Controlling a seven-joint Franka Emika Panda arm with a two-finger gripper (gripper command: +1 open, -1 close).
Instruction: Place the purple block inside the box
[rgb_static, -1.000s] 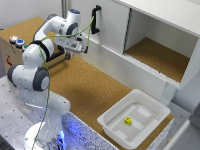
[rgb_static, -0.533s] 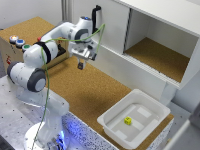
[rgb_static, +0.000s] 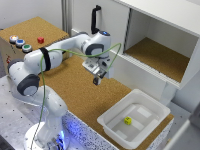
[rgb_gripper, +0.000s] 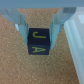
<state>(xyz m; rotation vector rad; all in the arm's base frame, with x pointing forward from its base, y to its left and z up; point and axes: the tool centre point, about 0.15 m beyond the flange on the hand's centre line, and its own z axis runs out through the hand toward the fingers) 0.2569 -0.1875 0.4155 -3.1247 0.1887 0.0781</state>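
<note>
Gripper (rgb_static: 98, 80) clenched on purple block (rgb_gripper: 38, 43), held above cork; box (rgb_static: 158, 107) sits toward exterior view's lower right of it, you carry that way

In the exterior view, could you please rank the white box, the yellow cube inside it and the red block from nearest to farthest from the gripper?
Measured from the gripper:
1. White box, below it toward the exterior view's right; its near rim comes closest.
2. Yellow cube, on the box floor, slightly beyond that rim.
3. Red block, on the raised cork surface at the exterior view's upper left, farthest.
</note>
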